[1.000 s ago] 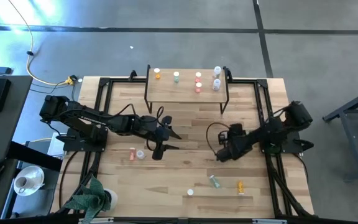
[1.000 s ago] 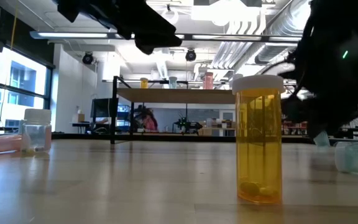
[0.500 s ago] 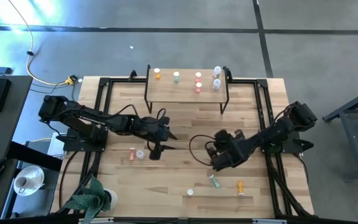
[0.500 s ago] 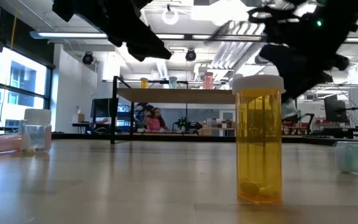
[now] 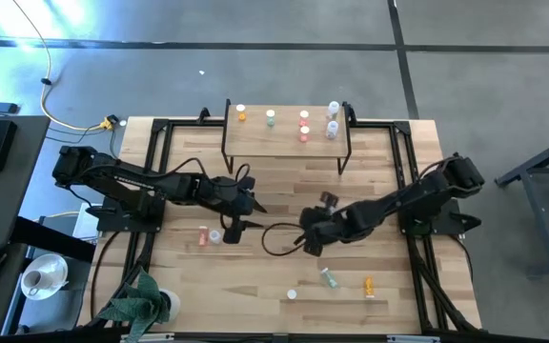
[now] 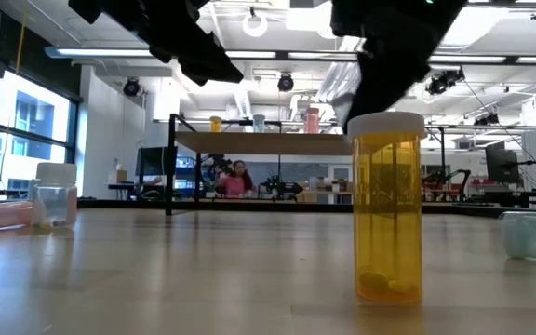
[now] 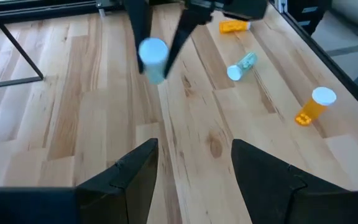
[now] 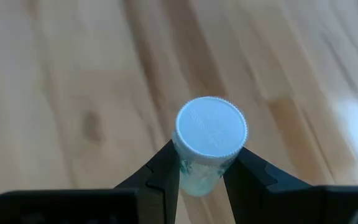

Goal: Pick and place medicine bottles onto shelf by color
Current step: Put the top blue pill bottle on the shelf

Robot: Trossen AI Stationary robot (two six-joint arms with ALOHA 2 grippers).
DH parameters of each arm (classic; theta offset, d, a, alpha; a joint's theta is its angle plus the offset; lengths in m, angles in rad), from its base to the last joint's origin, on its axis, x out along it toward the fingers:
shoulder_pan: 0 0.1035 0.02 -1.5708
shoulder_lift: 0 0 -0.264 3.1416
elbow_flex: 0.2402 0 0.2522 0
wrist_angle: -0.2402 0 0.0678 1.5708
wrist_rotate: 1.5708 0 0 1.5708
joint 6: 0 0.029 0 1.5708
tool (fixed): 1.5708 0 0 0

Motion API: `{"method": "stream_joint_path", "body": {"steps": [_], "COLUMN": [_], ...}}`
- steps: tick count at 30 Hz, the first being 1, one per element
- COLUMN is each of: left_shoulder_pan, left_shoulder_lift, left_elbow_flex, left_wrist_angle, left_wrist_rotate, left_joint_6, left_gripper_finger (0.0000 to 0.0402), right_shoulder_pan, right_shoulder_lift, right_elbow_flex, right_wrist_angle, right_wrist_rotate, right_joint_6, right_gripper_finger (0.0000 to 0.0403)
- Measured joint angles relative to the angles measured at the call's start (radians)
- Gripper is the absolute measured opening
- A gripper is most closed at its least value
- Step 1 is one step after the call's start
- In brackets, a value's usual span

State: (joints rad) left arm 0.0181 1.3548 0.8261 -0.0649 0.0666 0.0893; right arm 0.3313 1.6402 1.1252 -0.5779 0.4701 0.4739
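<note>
Amber plastic fills the near foreground of the low view: an upright orange medicine bottle with a white cap (image 6: 387,207) stands at the front edge of the light wooden tabletop (image 5: 284,200), not yet sorted. From above, a green-tinted bottle lying on its side (image 5: 329,277) is just beside it and another orange bottle is a little farther right — all three waiting, by the look of it, for a pick.

Further in, the right gripper (image 8: 201,177) is clamped on a green-tinted bottle with a white cap (image 8: 210,134), pinching the body just under the cap; that grip probably keeps the bottle upright for setting it down on its base. It hangs above the mid-table, clear of the wood.

The left gripper (image 7: 194,163) hovers near it with fingers spread and nothing between them, above a pink bottle lying flat (image 5: 203,234) and a clear bottle (image 5: 215,235) — likely its next targets.

At the far edge stands the small raised shelf with a light wood top and black legs (image 5: 284,141). On it stand bottles in colour order: orange (image 5: 241,113), green (image 5: 271,117), two red (image 5: 304,126), two clear (image 5: 332,121). The held bottle seems bound for a place by the green one.
</note>
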Motion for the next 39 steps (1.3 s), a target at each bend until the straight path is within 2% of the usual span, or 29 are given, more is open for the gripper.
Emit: {"method": "stream_joint_path", "body": {"steps": [7,15,21,31,36,39], "left_shoulder_pan": [0.0,0.0,0.0,0.0,0.0,0.0], "left_shoulder_lift": [0.0,0.011,0.023,0.051,0.054,0.054], "left_elbow_flex": [0.0,0.0,0.0,0.002,0.0,0.0], "left_wrist_angle": [0.001,0.065,0.107,0.222,0.231,0.227], "left_wrist_rotate": [0.0,-0.028,-0.106,-0.111,-0.162,-0.159], "left_joint_6": [0.019,0.022,0.058,0.061,0.068,0.072], "left_gripper_finger": [0.0193,0.0193,0.0193,0.0193,0.0193,0.0193], "right_shoulder_pan": [-0.087,-0.158,-0.171,-0.17,-0.17,-0.172], "right_shoulder_lift": [0.0,0.0,0.0,0.0,0.0,0.0], "right_elbow_flex": [0.0,0.0,0.0,0.0,0.0,0.0], "right_wrist_angle": [0.194,0.325,0.352,0.392,0.423,0.437], "right_wrist_rotate": [-0.132,-0.264,-0.273,-0.277,-0.277,-0.276], "right_joint_6": [-0.238,-0.341,-0.377,-0.405,-0.429,-0.429], "right_gripper_finger": [0.0092,0.0092,0.0092,0.0092,0.0092,0.0092]}}
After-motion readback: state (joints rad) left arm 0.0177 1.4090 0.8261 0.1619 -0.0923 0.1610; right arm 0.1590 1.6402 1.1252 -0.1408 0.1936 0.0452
